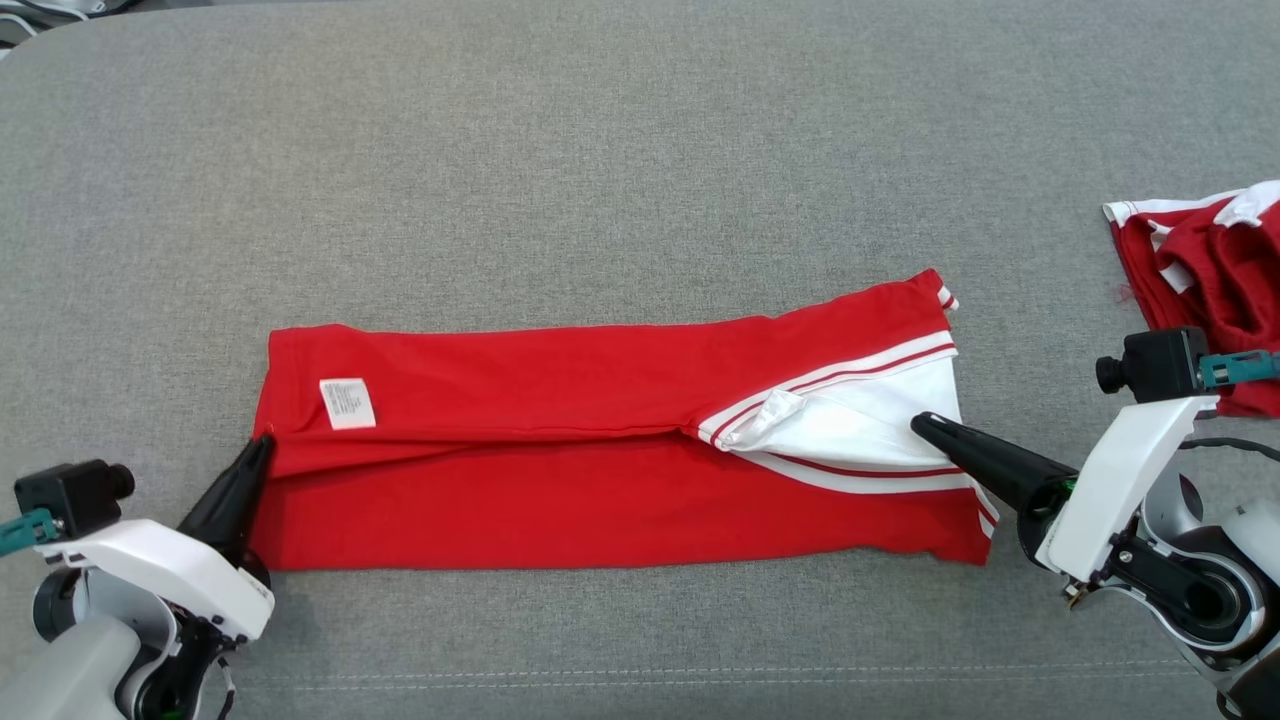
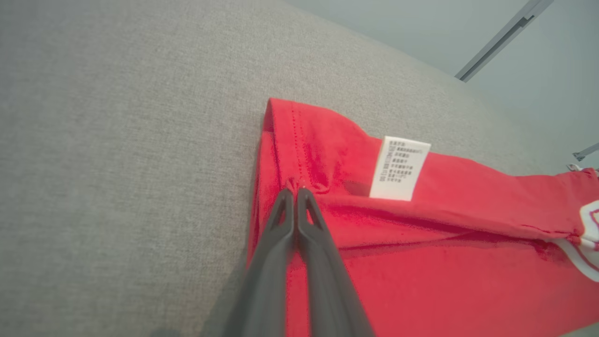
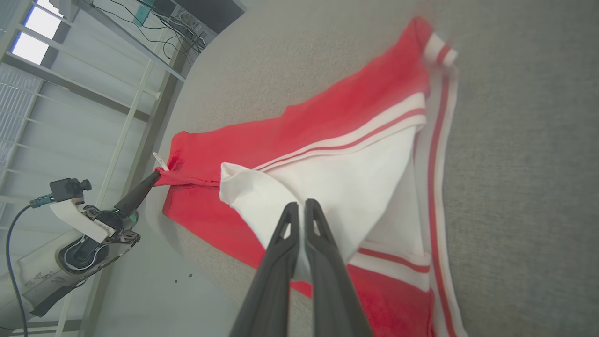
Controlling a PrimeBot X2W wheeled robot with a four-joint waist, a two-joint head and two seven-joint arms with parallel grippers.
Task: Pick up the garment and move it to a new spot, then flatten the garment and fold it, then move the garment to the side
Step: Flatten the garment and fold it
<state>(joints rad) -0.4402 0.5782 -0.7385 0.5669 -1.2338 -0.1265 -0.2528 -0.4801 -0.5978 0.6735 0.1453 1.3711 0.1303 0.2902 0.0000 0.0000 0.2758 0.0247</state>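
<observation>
The red garment [image 1: 600, 450] with white striped trim lies lengthwise on the grey cushion, its long edges folded toward the middle. A white care label [image 1: 347, 403] shows near its left end. My left gripper [image 1: 262, 445] is shut at the garment's left edge, pinching a small pucker of red hem [image 2: 295, 183] between its tips [image 2: 295, 191]. My right gripper [image 1: 920, 422] is shut on the white inner panel [image 3: 346, 187] at the right end. White cloth shows between its fingers [image 3: 323, 262]. The right wrist view also shows the left gripper [image 3: 157, 175] holding the far red edge.
A second red and white garment [image 1: 1210, 280] lies bunched at the right edge of the cushion, just beyond my right wrist. Grey cushion [image 1: 600, 150] stretches wide behind the garment, and a seam line [image 1: 640, 675] runs along the front.
</observation>
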